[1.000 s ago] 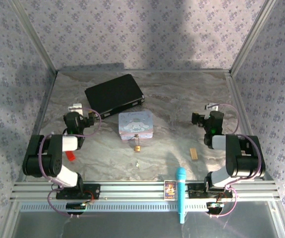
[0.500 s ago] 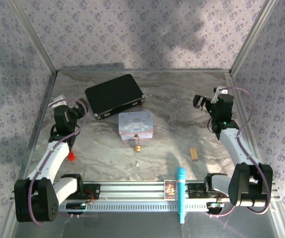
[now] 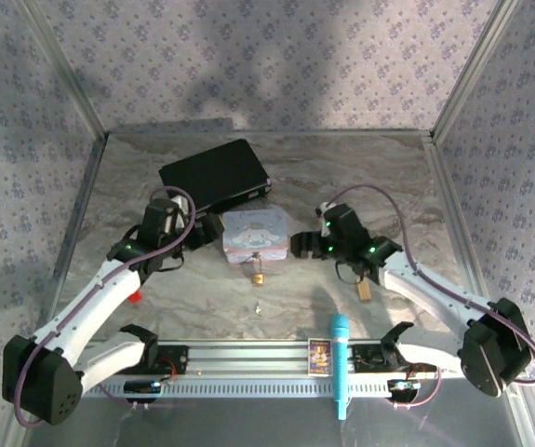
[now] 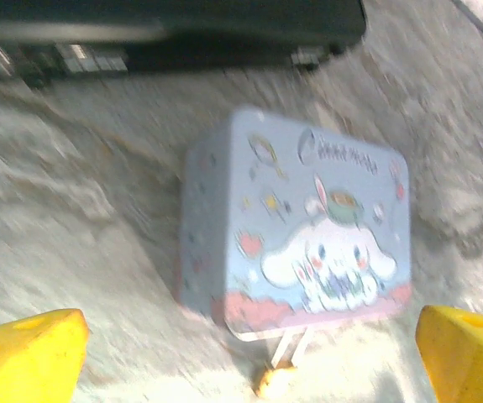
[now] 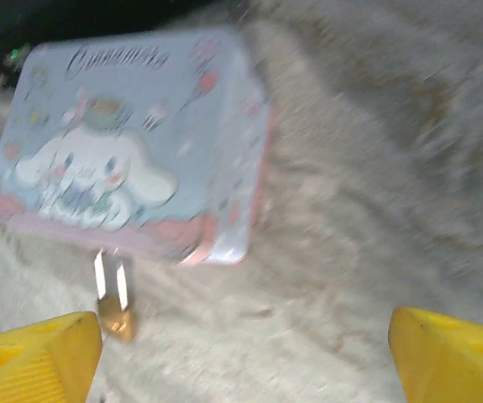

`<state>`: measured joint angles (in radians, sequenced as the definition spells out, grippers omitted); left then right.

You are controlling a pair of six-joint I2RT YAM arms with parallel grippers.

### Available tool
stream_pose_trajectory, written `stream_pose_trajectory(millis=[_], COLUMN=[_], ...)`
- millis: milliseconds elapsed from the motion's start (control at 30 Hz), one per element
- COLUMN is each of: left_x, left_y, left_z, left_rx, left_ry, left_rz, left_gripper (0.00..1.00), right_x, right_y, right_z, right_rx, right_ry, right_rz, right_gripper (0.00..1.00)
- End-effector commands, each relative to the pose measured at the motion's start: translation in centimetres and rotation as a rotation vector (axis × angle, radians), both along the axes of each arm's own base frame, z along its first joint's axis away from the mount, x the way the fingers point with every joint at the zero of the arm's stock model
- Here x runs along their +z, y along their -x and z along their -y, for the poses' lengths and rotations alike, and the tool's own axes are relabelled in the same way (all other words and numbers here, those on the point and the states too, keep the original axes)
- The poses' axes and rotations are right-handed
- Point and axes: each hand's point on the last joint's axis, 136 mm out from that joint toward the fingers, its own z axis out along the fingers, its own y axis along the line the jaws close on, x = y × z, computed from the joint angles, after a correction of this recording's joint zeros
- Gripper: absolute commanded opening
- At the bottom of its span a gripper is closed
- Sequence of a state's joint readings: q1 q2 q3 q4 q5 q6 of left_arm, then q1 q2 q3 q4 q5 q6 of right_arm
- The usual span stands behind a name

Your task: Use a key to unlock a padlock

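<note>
arms [image 3: 90, 291] now nearer padlock [image 3: 259, 277] on marbled tabletop [image 3: 360, 177]

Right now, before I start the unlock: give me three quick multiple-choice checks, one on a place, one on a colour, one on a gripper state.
1. The padlock lies: A. at the tin's near side; B. on the tin's lid; C. behind the tin.
2. The mic is: A. red; B. blue; C. green.
3. The left gripper is: A. open, empty; B. shut, empty; C. shut on the padlock.
Key: 1 A, its shackle meets the tin's near edge. 2 B, blue from head to handle. 3 A, its yellow fingers stand wide apart, gripping nothing.
</note>
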<state>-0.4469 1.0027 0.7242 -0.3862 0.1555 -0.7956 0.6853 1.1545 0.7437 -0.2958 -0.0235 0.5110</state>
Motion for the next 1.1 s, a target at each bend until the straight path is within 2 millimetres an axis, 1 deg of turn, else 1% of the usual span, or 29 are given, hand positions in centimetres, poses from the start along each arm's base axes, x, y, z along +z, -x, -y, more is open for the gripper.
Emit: stream_pose_trajectory(millis=[0,100,167,267,367,500,767,867,1000,1067], left_x=[-1.4,-2.1,-3.0,-4.6,-5.6,-5.8,-6.3,-6.4,-6.7,-6.8], left_y=[3.2,4.9,5.9,7.1,7.6,8.1,9.1,9.2,9.3,9.4], left_z=[2.4,3.9,4.5,4.4,4.1,3.7,2.6,2.4,2.2,2.2], left_rx=[-0.060,-0.108,-0.123,-0.113,-0.088,-0.073,-0.039,-0.029,-0.019,-0.018], left_ry=[0.082,0.095,0.103,0.108,0.128,0.137,0.134,0.143,0.147,0.150], left_rz=[-0.122,-0.163,-0.197,-0.253,-0.265,-0.267,-0.273,-0.269,-0.273,-0.274], left_gripper=[0.99,0.98,0.96,0.95,0.93,0.91,0.91,0.91,0.91,0.91], right_x=[-2.7,-4.1,-4.9,-6.2,-7.6,-9.1,-9.6,-9.8,-9.9,-10.1], right_y=[2.4,4.7,6.2,8.3,9.8,10.9,12.0,12.1,12.3,12.6], right_z=[-1.3,-4.5,-6.4,-9.1,-10.5,-11.2,-12.9,-12.6,-11.4,-11.0], right_rx=[-0.051,-0.009,0.015,0.055,0.075,0.074,0.114,0.101,0.083,0.083], right_ry=[0.028,0.030,0.039,0.050,0.084,0.114,0.136,0.160,0.229,0.249], right_rz=[-0.069,-0.086,-0.092,-0.101,-0.111,-0.132,-0.133,-0.137,-0.131,-0.135], right_gripper=[0.86,0.78,0.73,0.67,0.60,0.51,0.39,0.37,0.37,0.35])
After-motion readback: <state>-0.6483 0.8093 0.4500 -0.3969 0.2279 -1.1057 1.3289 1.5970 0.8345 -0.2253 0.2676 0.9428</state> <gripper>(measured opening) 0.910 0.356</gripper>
